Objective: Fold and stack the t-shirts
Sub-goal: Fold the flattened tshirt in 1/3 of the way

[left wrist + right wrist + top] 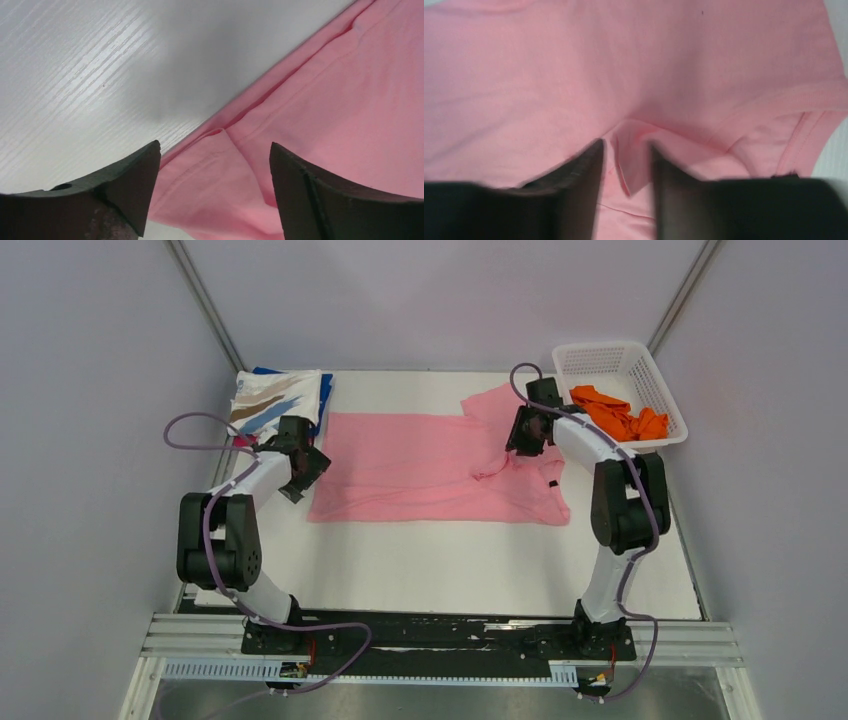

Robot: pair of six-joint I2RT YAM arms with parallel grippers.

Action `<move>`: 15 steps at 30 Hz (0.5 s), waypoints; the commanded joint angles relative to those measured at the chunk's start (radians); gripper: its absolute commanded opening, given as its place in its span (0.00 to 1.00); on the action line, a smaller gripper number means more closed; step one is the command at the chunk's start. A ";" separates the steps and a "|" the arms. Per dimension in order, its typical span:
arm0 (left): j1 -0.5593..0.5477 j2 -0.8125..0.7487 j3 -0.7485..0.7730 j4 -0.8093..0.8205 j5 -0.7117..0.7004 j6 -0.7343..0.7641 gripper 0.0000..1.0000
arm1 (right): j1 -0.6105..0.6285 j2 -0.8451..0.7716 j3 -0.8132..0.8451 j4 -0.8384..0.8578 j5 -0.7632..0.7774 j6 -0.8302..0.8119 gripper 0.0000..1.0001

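Note:
A light pink t-shirt (430, 465) lies spread flat across the middle of the table. My left gripper (303, 478) hovers over its left edge with the jaws wide open and empty; in the left wrist view (215, 165) a folded corner of the pink shirt (320, 100) lies between them. My right gripper (522, 435) is low over the shirt's right end near the collar. In the right wrist view (626, 160) its jaws stand narrowly apart with a raised pink fold (636, 155) between them, not clamped. An orange t-shirt (615, 412) lies in the basket.
A white lattice basket (610, 348) stands at the back right. A stack of folded shirts, topped by a white one with blue and tan streaks (275, 400), sits at the back left, with blue and magenta edges showing under it. Grey walls enclose the table.

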 commanded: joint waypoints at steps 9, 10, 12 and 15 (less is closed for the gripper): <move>0.017 -0.095 0.140 -0.009 0.077 0.117 1.00 | -0.015 -0.116 -0.015 0.098 -0.062 0.018 0.99; 0.016 -0.096 0.134 -0.003 0.142 0.123 1.00 | -0.006 -0.143 -0.062 0.114 -0.091 0.020 1.00; 0.009 -0.094 0.104 0.030 0.225 0.135 1.00 | 0.011 -0.169 -0.143 0.147 -0.161 0.021 1.00; -0.030 -0.085 0.057 0.066 0.268 0.135 1.00 | 0.043 -0.163 -0.185 0.158 -0.200 0.024 1.00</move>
